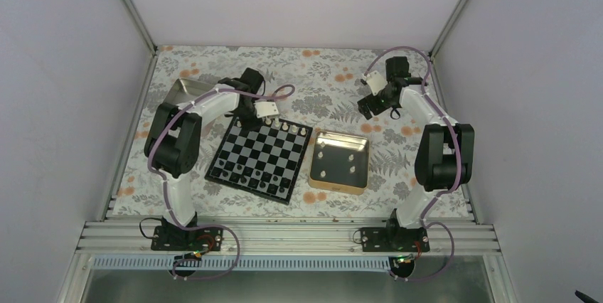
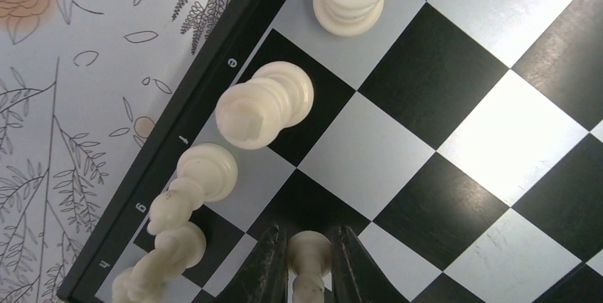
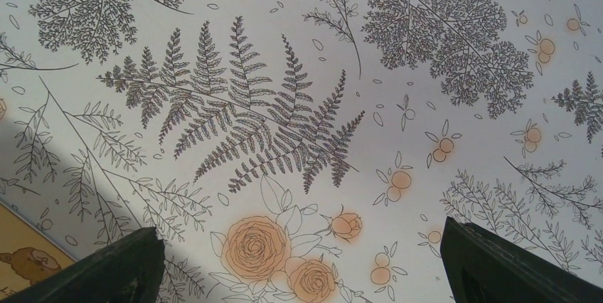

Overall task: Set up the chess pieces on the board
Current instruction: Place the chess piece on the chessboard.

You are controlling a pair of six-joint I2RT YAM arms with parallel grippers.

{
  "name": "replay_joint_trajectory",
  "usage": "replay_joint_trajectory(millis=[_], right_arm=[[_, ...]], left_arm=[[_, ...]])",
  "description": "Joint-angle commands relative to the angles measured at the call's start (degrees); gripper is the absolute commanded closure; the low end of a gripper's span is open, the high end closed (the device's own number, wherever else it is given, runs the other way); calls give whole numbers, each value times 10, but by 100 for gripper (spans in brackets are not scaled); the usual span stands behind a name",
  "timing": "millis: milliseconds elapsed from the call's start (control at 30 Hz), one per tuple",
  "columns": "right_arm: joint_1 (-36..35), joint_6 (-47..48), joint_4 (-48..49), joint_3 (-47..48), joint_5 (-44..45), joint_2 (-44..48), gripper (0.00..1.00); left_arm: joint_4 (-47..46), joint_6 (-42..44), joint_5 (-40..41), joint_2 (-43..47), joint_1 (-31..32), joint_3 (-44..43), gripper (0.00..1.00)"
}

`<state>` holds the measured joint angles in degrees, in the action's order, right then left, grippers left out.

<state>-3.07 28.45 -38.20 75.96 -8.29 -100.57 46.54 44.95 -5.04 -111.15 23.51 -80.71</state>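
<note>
The board (image 1: 268,151) lies slightly askew between the arms. Several white chess pieces (image 1: 285,126) stand along its far edge. My left gripper (image 1: 264,112) hovers over that far left corner. In the left wrist view it (image 2: 309,264) is shut on a small white pawn-like piece (image 2: 309,250), just above a dark square of the board (image 2: 498,139). A row of white pieces (image 2: 263,104) stands beside it along the lettered border. My right gripper (image 1: 368,106) hangs at the back right, wide open (image 3: 306,274) over the bare floral cloth, holding nothing.
A gold tin (image 1: 338,188) right of the board holds several white pieces; its corner (image 3: 21,260) shows in the right wrist view. Small dark chessmen (image 1: 242,172) fill the board's near rows. A silver tin (image 1: 181,93) sits behind the left arm.
</note>
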Motion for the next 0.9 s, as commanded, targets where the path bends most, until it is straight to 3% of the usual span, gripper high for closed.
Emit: replay_joint_trajectory(millis=[0, 867], right_arm=[[-6, 4, 0, -4, -1, -9, 0], [-6, 7, -2, -6, -7, -9, 0]], left_arm=[[-3, 10, -20, -11, -4, 3, 86], [-1, 11, -10, -17, -4, -9, 80]])
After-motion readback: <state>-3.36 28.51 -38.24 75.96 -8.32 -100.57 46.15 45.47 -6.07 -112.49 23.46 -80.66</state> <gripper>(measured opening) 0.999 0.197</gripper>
